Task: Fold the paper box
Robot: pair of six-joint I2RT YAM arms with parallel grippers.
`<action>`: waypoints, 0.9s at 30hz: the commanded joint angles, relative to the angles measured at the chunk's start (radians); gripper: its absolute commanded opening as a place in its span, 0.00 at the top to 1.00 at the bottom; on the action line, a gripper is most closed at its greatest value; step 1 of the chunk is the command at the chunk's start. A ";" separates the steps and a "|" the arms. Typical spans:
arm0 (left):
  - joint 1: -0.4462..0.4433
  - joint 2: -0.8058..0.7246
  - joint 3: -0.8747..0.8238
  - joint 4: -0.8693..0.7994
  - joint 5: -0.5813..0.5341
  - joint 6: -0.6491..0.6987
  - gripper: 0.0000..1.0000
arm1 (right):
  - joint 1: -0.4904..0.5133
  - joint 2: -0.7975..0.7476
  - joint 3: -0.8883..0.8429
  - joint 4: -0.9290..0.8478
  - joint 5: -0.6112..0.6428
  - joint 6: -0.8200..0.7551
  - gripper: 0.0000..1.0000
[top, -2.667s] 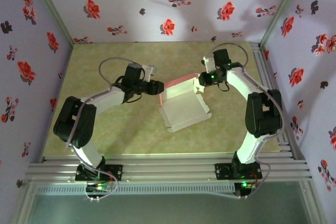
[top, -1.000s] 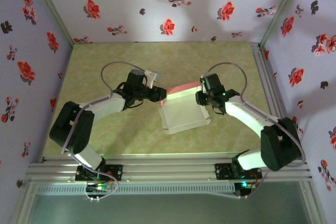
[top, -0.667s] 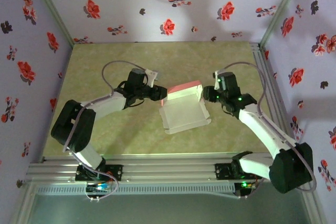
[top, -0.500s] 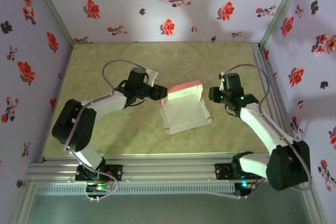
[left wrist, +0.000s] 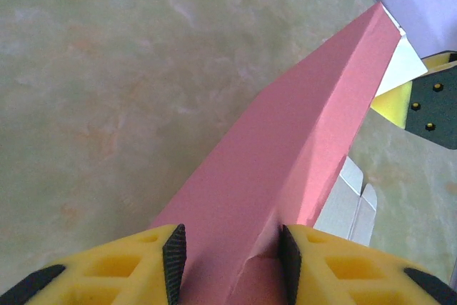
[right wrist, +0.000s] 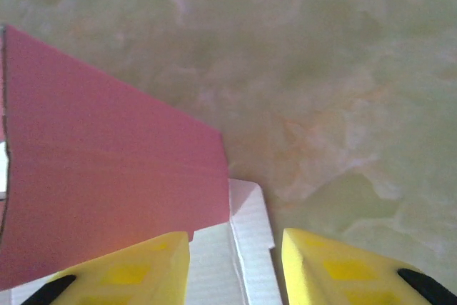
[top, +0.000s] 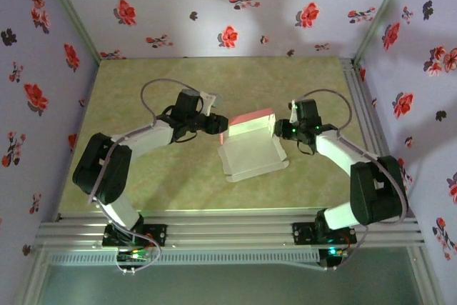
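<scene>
The paper box (top: pixel 253 156) lies mid-table, its whitish sheet flat and its far panel (top: pixel 250 116) folded up, showing salmon pink. My left gripper (top: pixel 222 128) is shut on the left end of that pink fold. In the left wrist view the pink fold (left wrist: pixel 300 133) runs away from my left gripper (left wrist: pixel 230 255), both pads pressed on it. My right gripper (top: pixel 278 131) is at the box's right end and partly open. In the right wrist view the white side flap (right wrist: pixel 250 241) lies between its fingers (right wrist: pixel 143 269), beside the pink panel (right wrist: pixel 107 176).
The green mottled tabletop (top: pixel 143 83) is bare round the box. Aluminium rails run along the right edge (top: pixel 364 105) and the near edge (top: pixel 228 230). Floral walls (top: pixel 214 5) close in the back and both sides.
The right arm swung off to the right, away from the box, then came back to its right end. The left gripper has kept its hold on the pink fold.
</scene>
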 commanded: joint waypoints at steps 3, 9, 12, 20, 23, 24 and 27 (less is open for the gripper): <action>0.009 0.055 0.006 -0.180 -0.036 0.019 0.59 | -0.003 0.043 0.018 0.086 -0.060 -0.040 0.60; 0.010 0.067 0.043 -0.204 -0.018 0.021 0.59 | -0.003 0.088 0.038 0.139 -0.079 -0.065 0.60; 0.009 0.072 0.052 -0.212 -0.013 0.021 0.59 | -0.004 0.129 0.065 0.165 -0.107 -0.082 0.59; 0.010 0.091 0.089 -0.254 -0.012 0.039 0.59 | -0.011 0.201 0.128 0.215 -0.156 -0.101 0.57; 0.012 0.107 0.114 -0.275 -0.004 0.046 0.59 | -0.012 0.233 0.166 0.203 -0.169 -0.112 0.57; 0.012 0.111 0.123 -0.278 0.002 0.047 0.59 | -0.011 0.246 0.175 0.199 -0.173 -0.113 0.56; 0.017 0.117 0.147 -0.279 0.030 0.042 0.58 | -0.013 0.264 0.183 0.202 -0.179 -0.115 0.56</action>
